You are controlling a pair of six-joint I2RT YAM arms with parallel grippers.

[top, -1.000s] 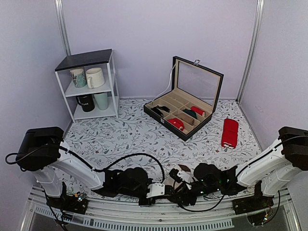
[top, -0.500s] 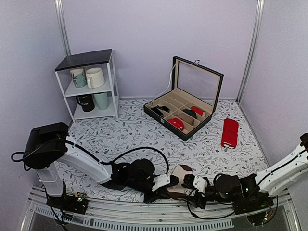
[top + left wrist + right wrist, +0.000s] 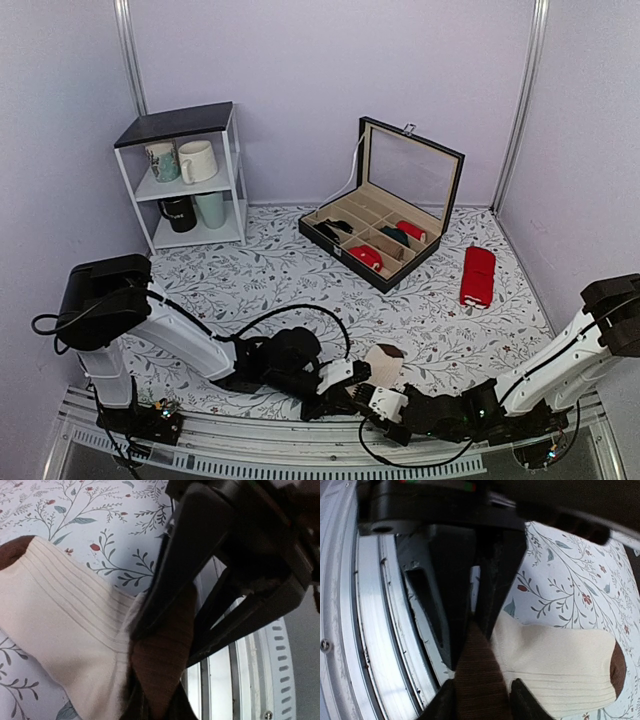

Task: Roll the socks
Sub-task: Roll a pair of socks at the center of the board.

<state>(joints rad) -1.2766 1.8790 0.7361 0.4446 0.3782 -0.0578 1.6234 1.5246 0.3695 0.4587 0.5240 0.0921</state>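
The socks (image 3: 383,362) lie at the table's near edge, cream with a dark brown toe pointing away from me. In the left wrist view the cream ribbed part (image 3: 65,615) spreads over the floral cloth, and a dark brown band (image 3: 160,660) is pinched in my left gripper (image 3: 162,645). In the right wrist view my right gripper (image 3: 470,645) is closing on the same brown band (image 3: 480,680), with the cream part (image 3: 560,665) beyond it. Both grippers, left (image 3: 345,385) and right (image 3: 385,405), meet low at the socks' near end.
An open black case (image 3: 385,235) with small rolled bundles stands at the back. A plain red pair (image 3: 477,275) lies at the right. A white shelf (image 3: 190,175) with mugs stands at the back left. The metal rail (image 3: 300,450) runs just under the grippers.
My right gripper has turned, low along the near rail. My left gripper has shifted right. The socks have moved slightly right and nearer the table's edge.
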